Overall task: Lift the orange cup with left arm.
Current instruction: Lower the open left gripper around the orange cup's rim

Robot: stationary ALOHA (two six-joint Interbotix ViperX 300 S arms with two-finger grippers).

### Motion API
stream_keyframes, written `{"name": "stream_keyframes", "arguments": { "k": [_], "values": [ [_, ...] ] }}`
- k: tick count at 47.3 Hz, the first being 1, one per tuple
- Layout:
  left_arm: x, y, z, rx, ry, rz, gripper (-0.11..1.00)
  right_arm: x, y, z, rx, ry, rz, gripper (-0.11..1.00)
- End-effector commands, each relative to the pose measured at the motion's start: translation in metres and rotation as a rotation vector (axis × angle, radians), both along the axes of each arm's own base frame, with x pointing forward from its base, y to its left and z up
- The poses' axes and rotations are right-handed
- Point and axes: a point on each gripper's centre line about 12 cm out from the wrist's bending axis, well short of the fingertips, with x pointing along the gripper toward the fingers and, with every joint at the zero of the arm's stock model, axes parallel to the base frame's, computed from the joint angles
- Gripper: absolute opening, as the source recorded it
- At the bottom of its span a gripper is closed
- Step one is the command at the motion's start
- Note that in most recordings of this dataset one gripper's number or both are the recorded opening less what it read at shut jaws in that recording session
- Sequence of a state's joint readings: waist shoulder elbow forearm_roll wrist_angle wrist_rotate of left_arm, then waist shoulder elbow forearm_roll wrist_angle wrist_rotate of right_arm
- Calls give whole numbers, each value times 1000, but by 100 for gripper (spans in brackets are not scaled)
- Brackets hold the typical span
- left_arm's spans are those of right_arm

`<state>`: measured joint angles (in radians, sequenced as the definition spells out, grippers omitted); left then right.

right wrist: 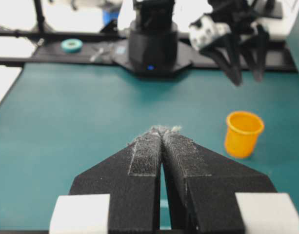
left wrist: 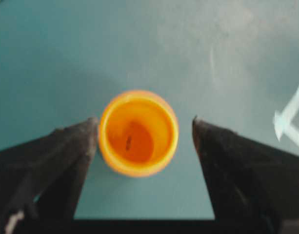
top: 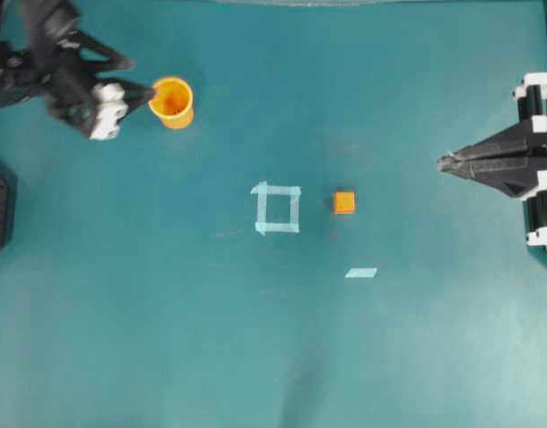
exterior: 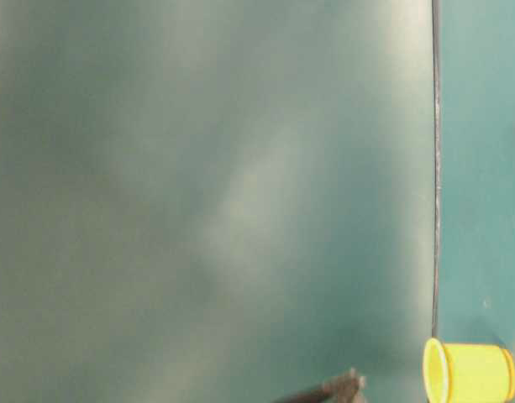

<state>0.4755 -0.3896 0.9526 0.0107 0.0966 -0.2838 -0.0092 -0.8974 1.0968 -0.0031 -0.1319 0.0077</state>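
The orange cup (top: 172,101) stands upright on the teal table at the back left. It also shows in the left wrist view (left wrist: 138,132), the right wrist view (right wrist: 243,134) and the table-level view (exterior: 471,372). My left gripper (top: 141,78) is open and empty. In the left wrist view the left gripper (left wrist: 145,126) has one finger on each side of the cup. In the right wrist view its fingers (right wrist: 234,63) hang above the cup, clear of it. My right gripper (top: 443,163) is shut and empty at the far right, and shows in its own view (right wrist: 162,130).
A small orange cube (top: 343,202) sits right of a pale tape square (top: 277,208) at mid-table. A tape strip (top: 361,273) lies nearer the front. The left arm's base (right wrist: 151,44) stands at the left table edge, nearer the front than the cup.
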Motion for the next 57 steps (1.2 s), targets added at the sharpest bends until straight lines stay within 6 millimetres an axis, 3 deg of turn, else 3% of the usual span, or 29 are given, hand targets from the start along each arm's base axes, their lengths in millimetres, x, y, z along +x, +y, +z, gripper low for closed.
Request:
{"name": "stream_keyframes", "arguments": {
  "k": [1,6,14,35,57],
  "values": [
    [24,13,8,-7,7,5,74,3,0,11,12,-28,-3,0],
    [38,20,3,-41,79,4,74,3,0,11,27,-23,-3,0],
    [43,26,-4,-82,177,9,74,3,0,8,40,3,-5,0],
    [15,36,-15,-122,234,78,74,3,0,6,40,13,-5,0],
    [0,28,-36,-155,286,81,74,5,0,3,40,24,-5,0]
  ]
}}
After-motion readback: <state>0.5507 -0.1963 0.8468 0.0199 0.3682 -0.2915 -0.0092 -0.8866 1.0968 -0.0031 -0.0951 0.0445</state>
